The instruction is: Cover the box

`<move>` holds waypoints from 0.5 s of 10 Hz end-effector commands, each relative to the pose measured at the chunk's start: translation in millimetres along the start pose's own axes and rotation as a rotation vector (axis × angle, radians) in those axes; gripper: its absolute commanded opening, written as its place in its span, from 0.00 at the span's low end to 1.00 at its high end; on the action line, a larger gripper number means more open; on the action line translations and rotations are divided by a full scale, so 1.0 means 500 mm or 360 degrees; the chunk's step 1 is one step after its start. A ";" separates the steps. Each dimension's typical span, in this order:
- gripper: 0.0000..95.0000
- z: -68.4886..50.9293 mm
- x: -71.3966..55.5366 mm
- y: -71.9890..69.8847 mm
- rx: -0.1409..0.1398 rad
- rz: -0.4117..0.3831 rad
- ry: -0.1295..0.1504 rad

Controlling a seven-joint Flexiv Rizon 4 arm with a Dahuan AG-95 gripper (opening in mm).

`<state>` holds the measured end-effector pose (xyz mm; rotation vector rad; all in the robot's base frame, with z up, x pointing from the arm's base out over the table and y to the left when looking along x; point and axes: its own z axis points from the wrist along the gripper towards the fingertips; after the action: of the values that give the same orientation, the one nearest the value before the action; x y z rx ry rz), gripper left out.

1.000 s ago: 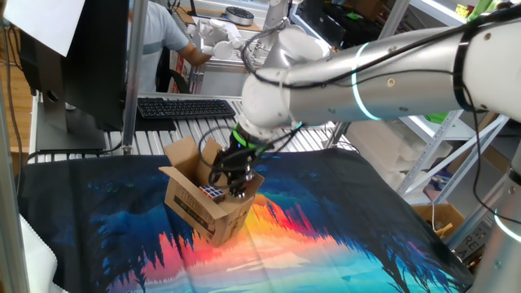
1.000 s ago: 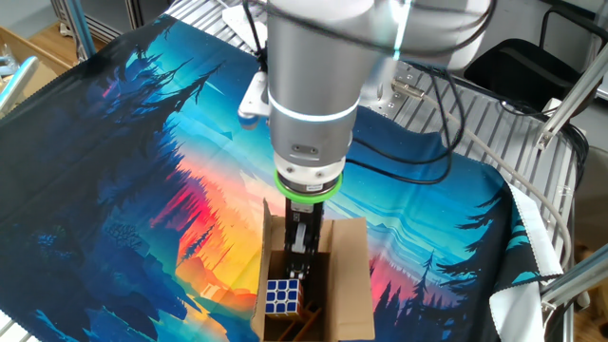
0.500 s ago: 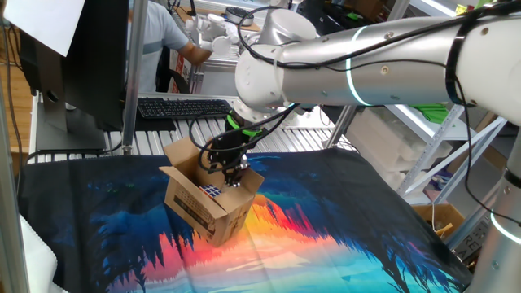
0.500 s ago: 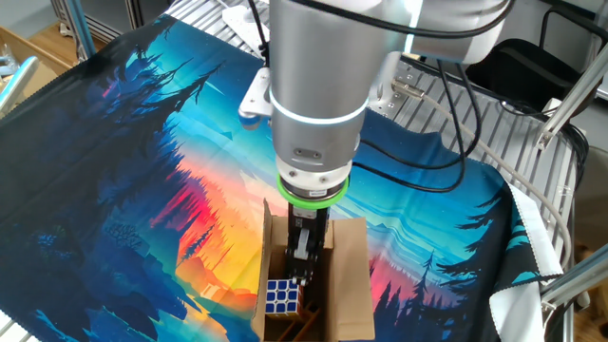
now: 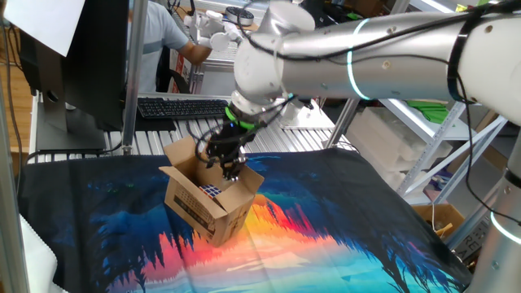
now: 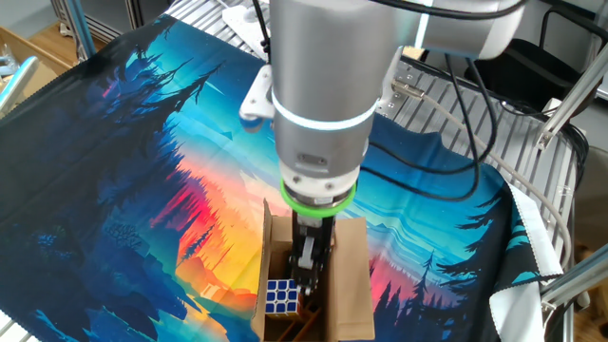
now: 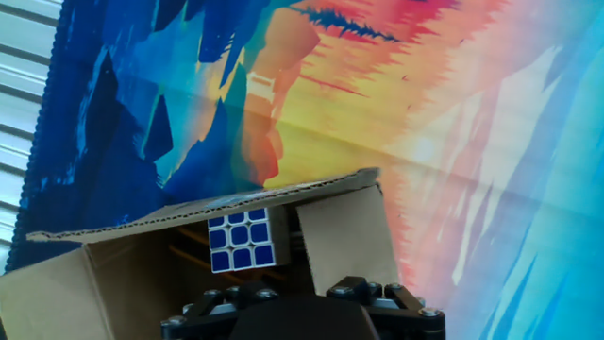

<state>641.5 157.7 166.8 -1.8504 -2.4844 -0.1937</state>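
The box point(image 5: 202, 205) is brown corrugated cardboard with black print on its long side, standing on the colourful cloth with its flaps up. A blue-and-white puzzle cube point(image 5: 213, 192) lies inside it. My gripper point(image 5: 227, 165) hangs just above the box's open top, between the flaps, open with nothing between its fingers. In the other fixed view the gripper point(image 6: 306, 274) points straight down over the box point(image 6: 348, 281), beside the cube point(image 6: 282, 295). The hand view looks down into the box point(image 7: 123, 283) at the cube point(image 7: 239, 241); only the gripper's dark base shows at the bottom edge.
A printed cloth point(image 5: 326, 232) covers the table. Behind it lie a black keyboard point(image 5: 183, 107), a metal pole point(image 5: 134, 73) and a monitor point(image 5: 89, 57). A person point(image 5: 167, 37) stands at the back. Metal slats point(image 6: 494, 123) border the cloth.
The arm has risen and drawn back a little, lifting the gripper from inside the box to just above its opening. The box and cube have stayed put.
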 end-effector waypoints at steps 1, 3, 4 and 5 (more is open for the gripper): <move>0.60 0.001 -0.001 0.005 -0.0009 0.0006 -0.0006; 0.60 -0.001 -0.002 0.021 -0.0006 0.0011 -0.0006; 0.60 -0.002 -0.003 0.034 -0.0004 0.0006 0.0001; 0.60 0.000 -0.003 0.037 0.0001 -0.0007 -0.0004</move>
<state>661.7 161.8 167.8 -1.8398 -2.4883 -0.1845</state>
